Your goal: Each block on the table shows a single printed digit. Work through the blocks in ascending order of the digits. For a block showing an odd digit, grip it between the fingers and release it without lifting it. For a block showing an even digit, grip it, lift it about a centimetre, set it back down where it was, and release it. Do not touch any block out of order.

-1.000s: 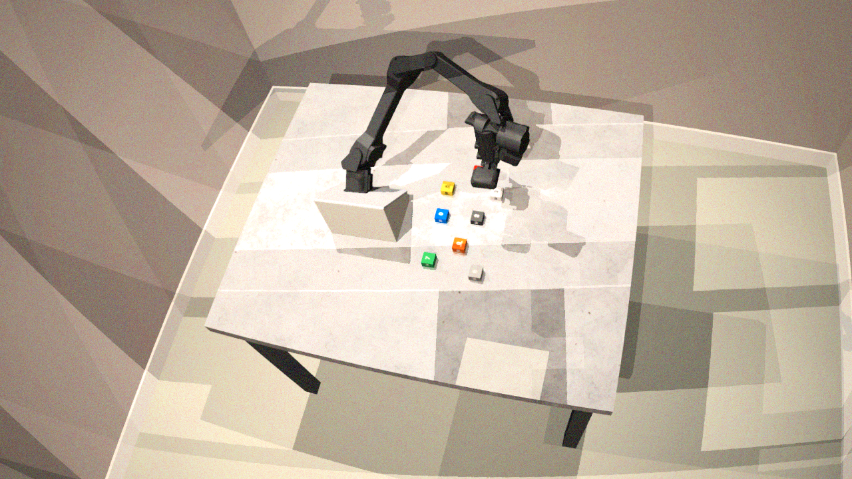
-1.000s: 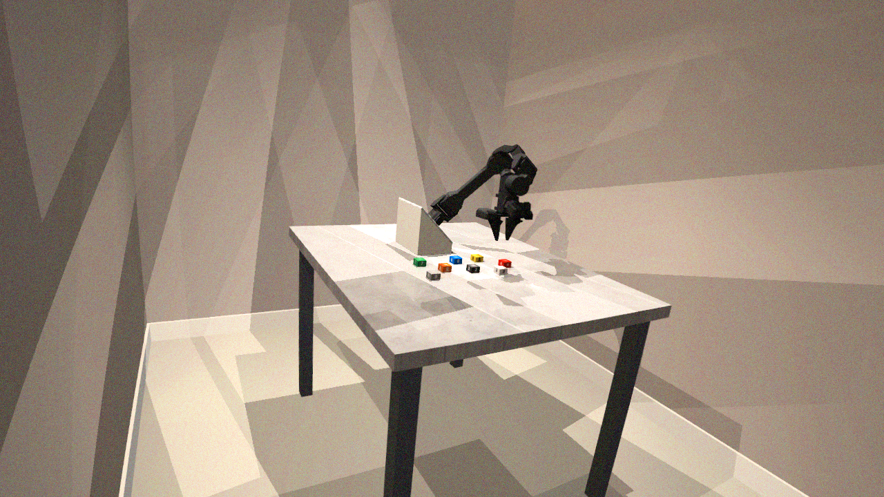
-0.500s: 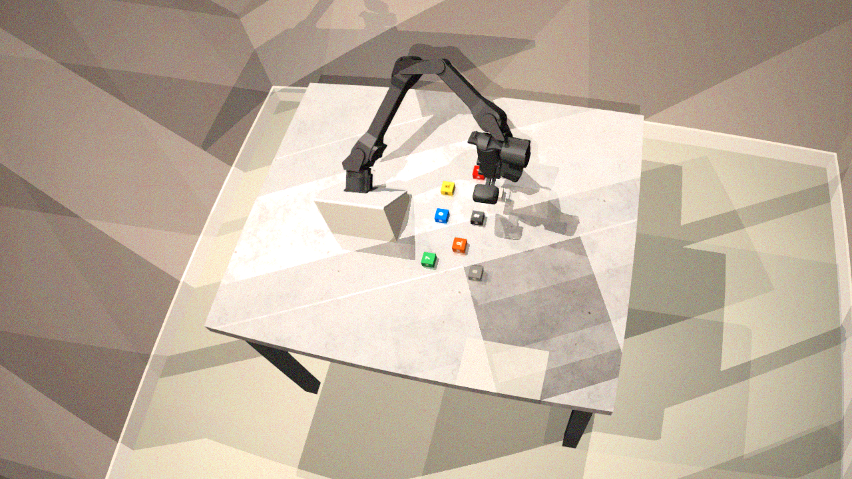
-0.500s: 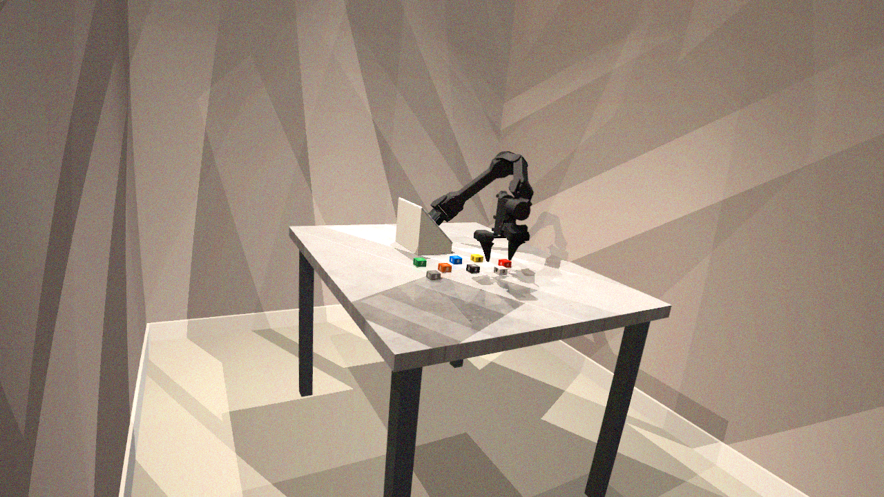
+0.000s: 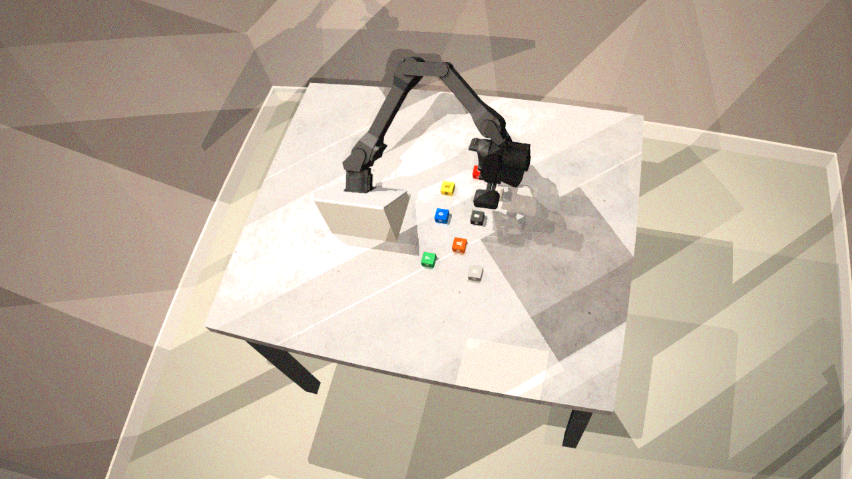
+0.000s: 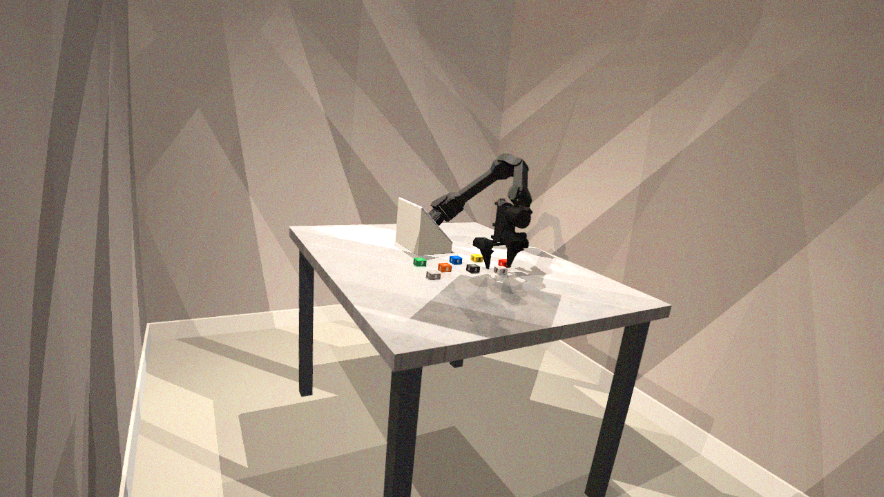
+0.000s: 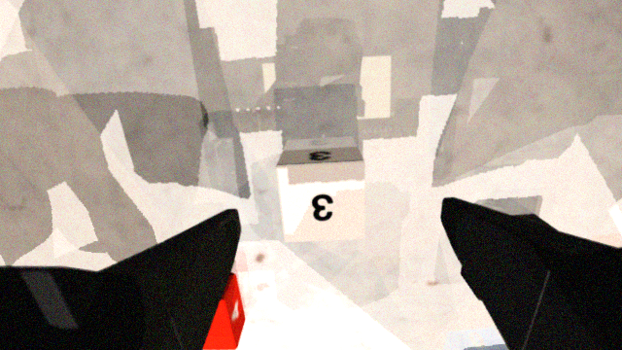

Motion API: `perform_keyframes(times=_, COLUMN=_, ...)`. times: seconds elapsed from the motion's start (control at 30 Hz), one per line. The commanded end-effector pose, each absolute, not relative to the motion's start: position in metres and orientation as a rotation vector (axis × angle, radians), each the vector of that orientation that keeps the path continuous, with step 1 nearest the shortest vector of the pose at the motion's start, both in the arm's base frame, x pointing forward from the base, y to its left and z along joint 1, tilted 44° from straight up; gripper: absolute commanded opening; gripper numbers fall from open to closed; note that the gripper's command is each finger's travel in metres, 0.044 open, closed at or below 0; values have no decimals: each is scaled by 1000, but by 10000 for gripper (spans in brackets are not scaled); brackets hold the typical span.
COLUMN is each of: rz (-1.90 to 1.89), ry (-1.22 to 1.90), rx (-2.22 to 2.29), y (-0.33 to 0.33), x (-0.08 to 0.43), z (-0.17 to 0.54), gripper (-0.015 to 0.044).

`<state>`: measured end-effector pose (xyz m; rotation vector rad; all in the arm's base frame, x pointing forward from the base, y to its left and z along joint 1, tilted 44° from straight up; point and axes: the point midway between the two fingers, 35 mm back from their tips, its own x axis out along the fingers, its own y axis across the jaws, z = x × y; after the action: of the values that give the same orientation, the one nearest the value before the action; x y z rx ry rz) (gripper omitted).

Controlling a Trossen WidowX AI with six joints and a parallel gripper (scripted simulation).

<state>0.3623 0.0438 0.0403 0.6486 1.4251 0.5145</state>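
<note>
My gripper [image 5: 487, 199] [image 6: 498, 266] [image 7: 339, 214] is open and empty, pointing down low over the table. A white block [image 6: 501, 270] [image 7: 323, 206] with the digit 3 lies between the two fingertips in the wrist view, with a gap on each side; in the top view the gripper hides it. A red block [image 5: 476, 171] [image 6: 503, 262] [image 7: 224, 328] is partly covered by the left finger in the wrist view. A black block [image 5: 476, 217] [image 6: 472, 268] and a blue block [image 5: 441, 215] [image 6: 455, 260] stand near it. The blue one shows 0.
A yellow block [image 5: 447, 187] [image 6: 476, 257] stands toward the arm's base. An orange block [image 5: 459, 245] [image 6: 444, 267], a green block [image 5: 428, 259] [image 6: 419, 261] and a grey-white block [image 5: 474, 273] [image 6: 433, 275] stand farther off. The pale wedge mount [image 5: 357, 217] [image 6: 409, 227] carries the arm.
</note>
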Motion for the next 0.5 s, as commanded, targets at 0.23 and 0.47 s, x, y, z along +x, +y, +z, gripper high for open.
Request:
perform_keyframes(times=0.23, rz=519, ry=1432, rx=657, y=49, x=361, z=36, gripper=216)
perform_keyframes(times=0.47, rz=519, ry=1432, rx=657, y=49, x=361, z=36, gripper=120)
